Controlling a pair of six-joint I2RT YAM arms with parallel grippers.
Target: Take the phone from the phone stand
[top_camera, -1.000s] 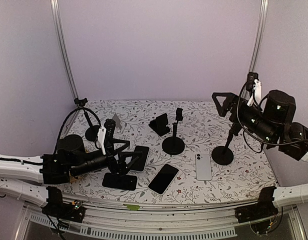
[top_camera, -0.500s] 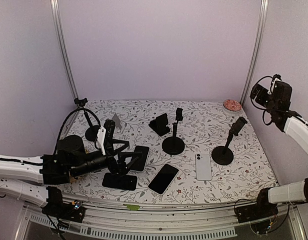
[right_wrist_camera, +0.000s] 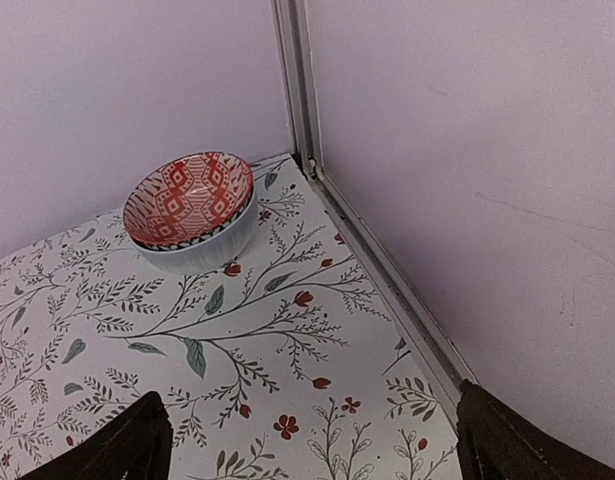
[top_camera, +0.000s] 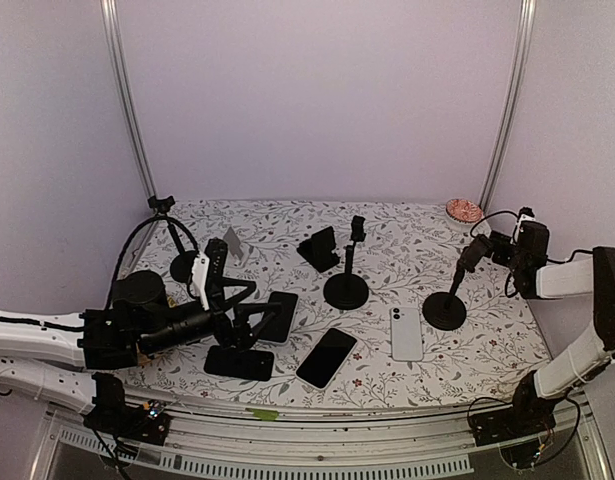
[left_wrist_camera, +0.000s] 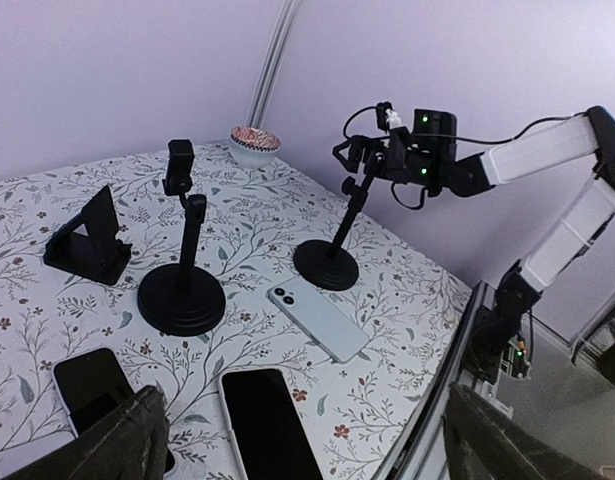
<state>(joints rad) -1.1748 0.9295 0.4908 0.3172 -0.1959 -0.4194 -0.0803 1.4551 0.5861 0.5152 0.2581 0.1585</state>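
Note:
A dark phone (top_camera: 278, 315) lies flat on the table at the front left; its corner shows in the left wrist view (left_wrist_camera: 87, 384). My left gripper (top_camera: 249, 305) is open and empty just left of that phone, and its fingers (left_wrist_camera: 135, 441) frame the bottom of the left wrist view. My right gripper (top_camera: 490, 243) is open and empty at the right, close to the top of a pole stand (top_camera: 446, 309). Its view shows only the table's back right corner.
A black phone (top_camera: 327, 357) and a white phone (top_camera: 406, 333) lie flat near the front. A second pole stand (top_camera: 346, 289), a small folding stand (top_camera: 319, 248), a tripod (top_camera: 178, 264) and a silver stand (top_camera: 233, 245) stand behind. A patterned bowl (right_wrist_camera: 189, 205) sits in the back right corner.
My right arm swung away from over the right pole stand, up to the far right, then came down low beside the stand's top. The left arm has not moved.

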